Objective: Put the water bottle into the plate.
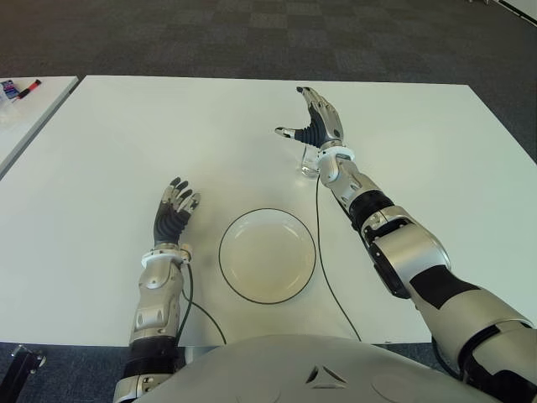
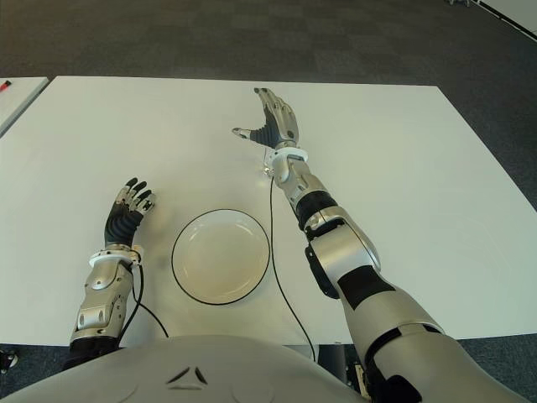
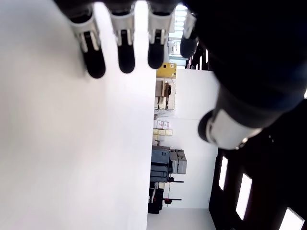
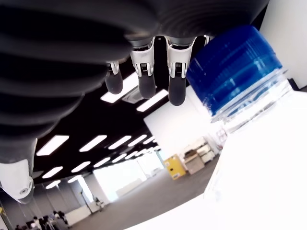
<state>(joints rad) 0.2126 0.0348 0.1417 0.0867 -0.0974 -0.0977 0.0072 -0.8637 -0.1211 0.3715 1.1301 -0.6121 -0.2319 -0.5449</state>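
Note:
The water bottle [image 4: 235, 67] is clear with a blue cap and stands upright on the white table [image 1: 101, 168], beyond the plate. In the eye views only a sliver of the bottle [image 1: 308, 165] shows under my right wrist. My right hand [image 1: 312, 124] is right beside it with fingers [image 4: 175, 72] straight and thumb spread, open, not closed on it. The round white plate [image 1: 267, 256] with a dark rim lies empty near the table's front. My left hand [image 1: 174, 210] is left of the plate, open, its fingers [image 3: 125, 50] extended over the tabletop.
A black cable [image 1: 323, 252] runs from my right wrist past the plate's right side to the front edge. Another cable [image 1: 197, 306] loops from my left wrist. A second table [image 1: 25, 101] with markers stands at the far left.

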